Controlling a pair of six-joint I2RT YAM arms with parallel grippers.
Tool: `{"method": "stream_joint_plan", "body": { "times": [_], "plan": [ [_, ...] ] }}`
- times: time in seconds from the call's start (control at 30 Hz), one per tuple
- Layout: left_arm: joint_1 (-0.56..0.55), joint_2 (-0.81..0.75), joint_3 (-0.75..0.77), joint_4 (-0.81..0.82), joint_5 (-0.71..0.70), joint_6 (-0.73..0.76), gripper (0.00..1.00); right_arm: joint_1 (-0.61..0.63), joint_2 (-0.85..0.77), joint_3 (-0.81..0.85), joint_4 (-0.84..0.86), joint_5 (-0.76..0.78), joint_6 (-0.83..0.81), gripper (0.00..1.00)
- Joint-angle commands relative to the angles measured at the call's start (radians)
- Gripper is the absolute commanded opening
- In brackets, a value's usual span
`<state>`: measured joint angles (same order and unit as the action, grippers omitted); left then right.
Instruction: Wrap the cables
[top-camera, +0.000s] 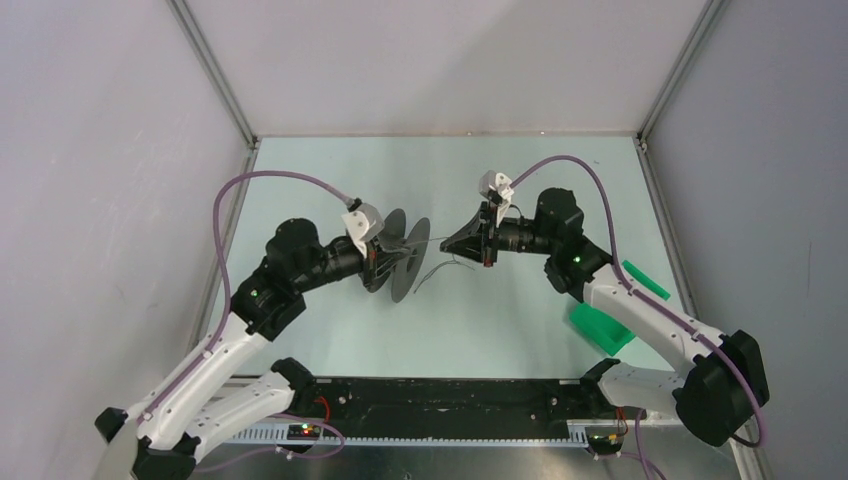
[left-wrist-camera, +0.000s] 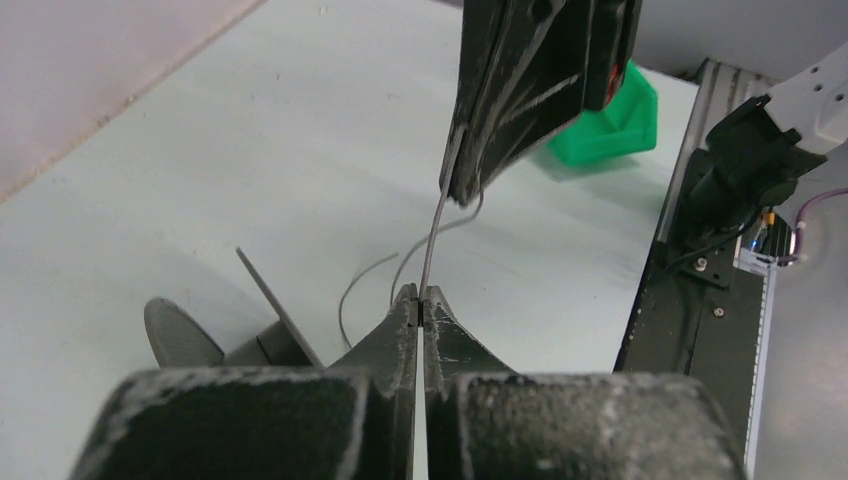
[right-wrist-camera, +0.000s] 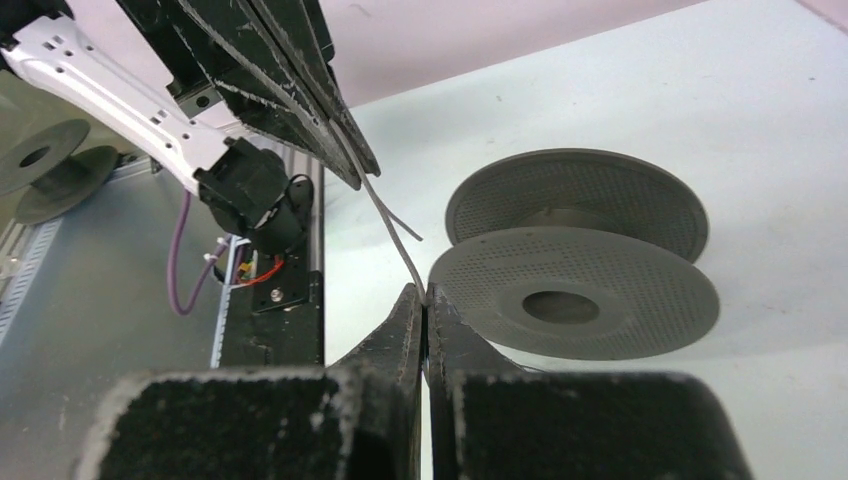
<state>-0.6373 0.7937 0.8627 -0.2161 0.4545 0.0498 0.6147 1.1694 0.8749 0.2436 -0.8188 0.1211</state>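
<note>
The dark grey round spool (top-camera: 408, 262) stands on the pale green table between my two arms; it also shows in the right wrist view (right-wrist-camera: 575, 270) and, partly, in the left wrist view (left-wrist-camera: 190, 335). The cable (top-camera: 431, 241) is a hair-thin grey strand stretched between both grippers, with loose curls (top-camera: 433, 274) on the table. My left gripper (top-camera: 410, 244) is shut on the cable (left-wrist-camera: 432, 240) at its fingertips (left-wrist-camera: 421, 296). My right gripper (top-camera: 448, 242) is shut on the same strand (right-wrist-camera: 392, 225) at its tips (right-wrist-camera: 423, 293), close beside the spool's flange.
One green plastic bin lies at the right by the right arm; it shows in the left wrist view (left-wrist-camera: 605, 120). A black rail (top-camera: 440, 395) runs along the near edge. White walls enclose the table.
</note>
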Motion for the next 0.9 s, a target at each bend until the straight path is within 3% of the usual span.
{"method": "stream_joint_plan", "body": {
  "times": [0.0,0.17,0.37,0.43,0.5,0.57,0.7,0.87],
  "plan": [
    [-0.003,0.016,-0.001,-0.114,-0.098,-0.006,0.00,-0.043,0.000,0.003,0.004,-0.009,-0.062,0.00],
    [-0.001,0.066,0.032,-0.260,-0.190,0.004,0.00,-0.048,0.031,0.013,-0.017,0.059,-0.235,0.01],
    [0.001,0.068,0.026,-0.272,-0.307,-0.053,0.02,-0.019,0.113,0.097,-0.002,0.098,-0.361,0.00],
    [0.009,0.058,0.026,-0.272,-0.379,-0.091,0.12,-0.015,0.147,0.132,0.004,0.102,-0.404,0.00],
    [0.033,0.045,0.027,-0.275,-0.425,-0.123,0.32,-0.015,0.197,0.174,0.008,0.089,-0.454,0.00],
    [0.070,0.029,0.029,-0.277,-0.447,-0.154,0.45,-0.016,0.226,0.212,0.009,0.060,-0.485,0.00],
    [0.161,-0.007,0.017,-0.277,-0.432,-0.203,0.57,-0.016,0.280,0.269,0.001,-0.020,-0.542,0.00],
    [0.243,0.008,0.009,-0.272,-0.325,-0.204,0.64,-0.010,0.336,0.301,0.090,-0.140,-0.504,0.00]
  ]
}}
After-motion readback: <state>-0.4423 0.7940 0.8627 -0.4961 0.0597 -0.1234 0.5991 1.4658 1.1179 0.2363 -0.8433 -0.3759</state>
